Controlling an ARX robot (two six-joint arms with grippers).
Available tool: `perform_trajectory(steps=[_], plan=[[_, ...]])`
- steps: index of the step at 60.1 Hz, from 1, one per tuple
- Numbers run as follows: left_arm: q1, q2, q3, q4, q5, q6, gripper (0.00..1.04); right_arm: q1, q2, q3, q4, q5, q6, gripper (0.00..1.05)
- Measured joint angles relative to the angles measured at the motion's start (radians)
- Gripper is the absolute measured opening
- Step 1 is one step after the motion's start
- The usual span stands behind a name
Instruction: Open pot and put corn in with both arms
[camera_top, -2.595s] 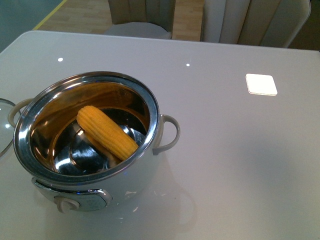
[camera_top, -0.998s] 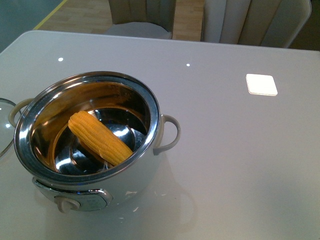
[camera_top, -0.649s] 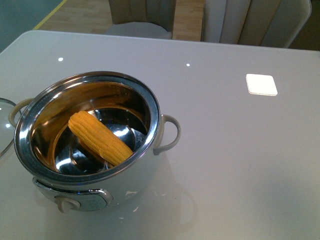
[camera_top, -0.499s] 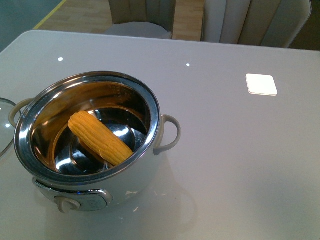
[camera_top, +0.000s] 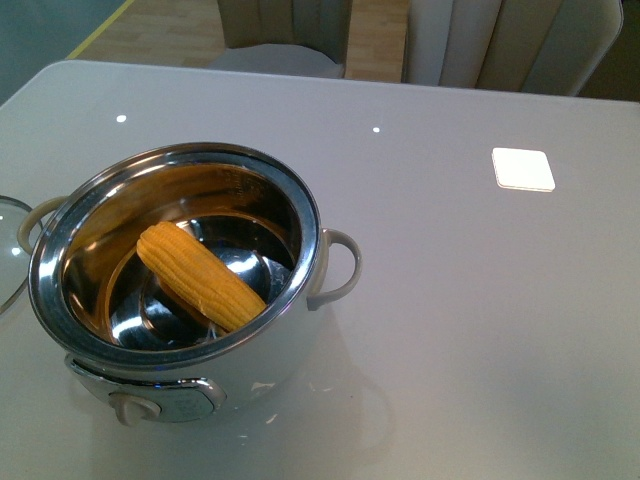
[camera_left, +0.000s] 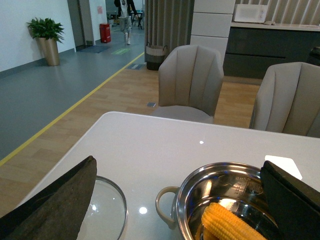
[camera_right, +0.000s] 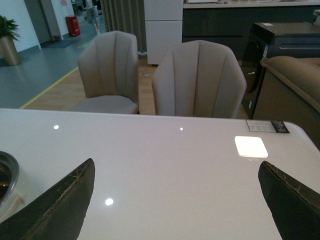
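Only front showed pot's (camera_top: 190, 300) knob | corn (camera_top: 200, 277) lay inside | left wrist and front showed glass lid (camera_left: 102, 212) | left gripper (camera_left: 170, 210) and right gripper (camera_right: 175, 200) spread, empty.

the left claw (camera_left: 177, 200) stands wide open, its two dark fingers (camera_left: 55, 200) framing the scene at either side, holding nothing. between them on the white bench (camera_left: 150, 150) sits the pot (camera_left: 220, 200), lid off, its steel rim shiny and one cream loop handle (camera_left: 165, 202) facing the glass lid (camera_left: 102, 215), which lies flat on the bench just beside it. the corn (camera_left: 230, 225) rests inside the pot. two beige chairs (camera_left: 192, 82) stand beyond the bench, a potted plant (camera_left: 46, 37) far back by the wall.
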Motion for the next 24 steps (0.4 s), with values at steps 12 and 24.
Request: perform_trajectory(steps=[12, 24], plan=[[0.0, 0.0, 0.0, 0.0, 0.0, 0.0, 0.98, 0.0, 0.0, 0.0, 0.0, 0.0, 0.0, 0.96], [0.0, 0.0, 0.0, 0.0, 0.0, 0.0, 0.98, 0.0, 0.0, 0.0, 0.0, 0.0, 0.0, 0.96]])
